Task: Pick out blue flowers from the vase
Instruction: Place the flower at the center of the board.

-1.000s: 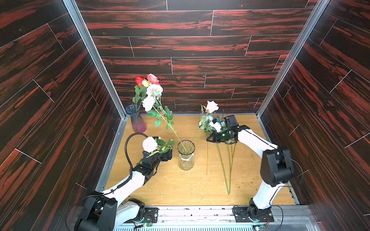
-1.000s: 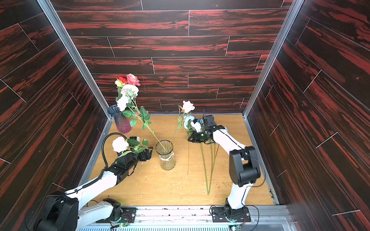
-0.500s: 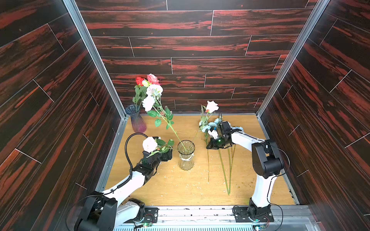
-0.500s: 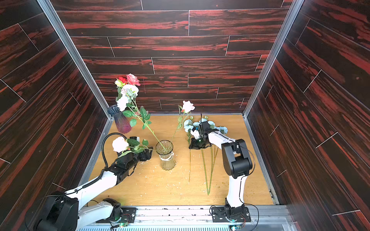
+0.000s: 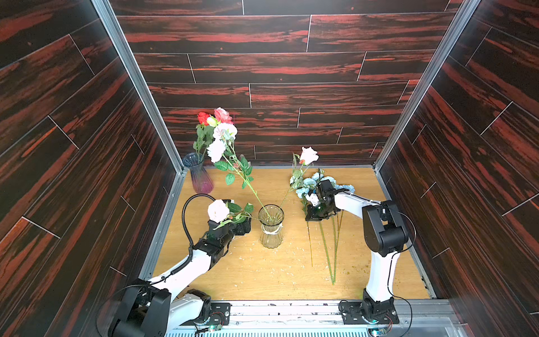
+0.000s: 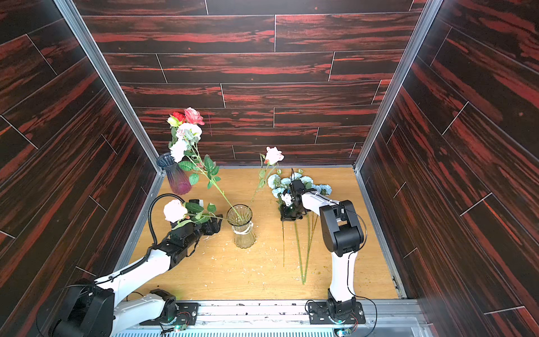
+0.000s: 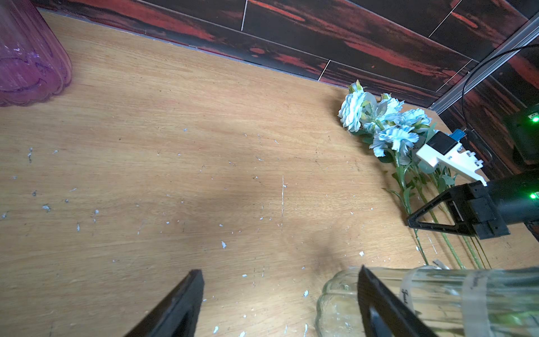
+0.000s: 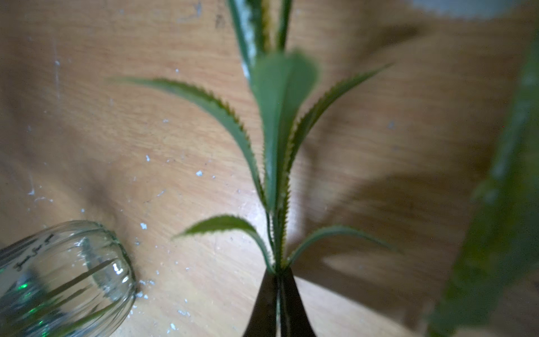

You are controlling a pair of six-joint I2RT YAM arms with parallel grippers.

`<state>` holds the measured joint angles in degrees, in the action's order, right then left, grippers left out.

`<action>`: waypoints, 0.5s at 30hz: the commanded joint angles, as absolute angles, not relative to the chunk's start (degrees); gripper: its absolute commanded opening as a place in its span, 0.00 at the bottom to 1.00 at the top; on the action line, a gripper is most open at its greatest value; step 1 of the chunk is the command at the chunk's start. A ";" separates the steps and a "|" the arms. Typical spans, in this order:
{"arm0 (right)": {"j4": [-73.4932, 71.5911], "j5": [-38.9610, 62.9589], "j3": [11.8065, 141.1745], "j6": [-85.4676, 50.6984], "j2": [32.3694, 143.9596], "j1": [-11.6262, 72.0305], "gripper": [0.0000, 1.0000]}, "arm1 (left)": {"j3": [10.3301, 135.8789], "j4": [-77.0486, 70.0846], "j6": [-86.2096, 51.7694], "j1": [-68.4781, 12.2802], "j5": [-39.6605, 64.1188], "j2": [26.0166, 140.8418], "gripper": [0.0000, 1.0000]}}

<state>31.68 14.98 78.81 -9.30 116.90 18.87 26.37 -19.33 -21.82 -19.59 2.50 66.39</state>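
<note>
The blue flowers [image 5: 309, 183] [image 6: 275, 181] [image 7: 388, 125] lie on the wooden floor at the right, their long stems [image 5: 329, 253] pointing toward the front. My right gripper [image 5: 313, 216] [image 6: 288, 216] [image 8: 278, 272] sits low over them, shut on one thin leafy stem [image 8: 275, 151] just below the blooms. The clear glass vase [image 5: 271, 226] [image 6: 243, 226] [image 8: 58, 277] stands mid-floor and holds roses only. My left gripper [image 5: 246, 227] [image 7: 280, 270] is open and empty beside the vase [image 7: 437, 300], one finger in front of its glass.
A purple vase [image 5: 201, 178] [image 6: 176, 178] [image 7: 29, 58] with red and pink roses stands in the back left corner. A cream rose [image 5: 217, 210] leans out of the clear vase over my left wrist; a pink rose [image 5: 309, 154] leans toward the right. Dark walls enclose three sides.
My right gripper has come down and toward the front with the blue spray, and its blooms now rest on the floor. The left arm has not moved.
</note>
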 commanded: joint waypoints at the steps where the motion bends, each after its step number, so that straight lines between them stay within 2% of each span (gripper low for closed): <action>1: 33.64 12.64 80.45 -8.74 118.82 19.07 0.11 | 27.77 -19.34 -21.24 -19.74 2.02 66.22 0.84; 15: 29.98 13.23 78.38 -9.90 115.79 19.03 0.19 | 27.69 -19.40 -21.23 -19.78 2.02 66.05 0.84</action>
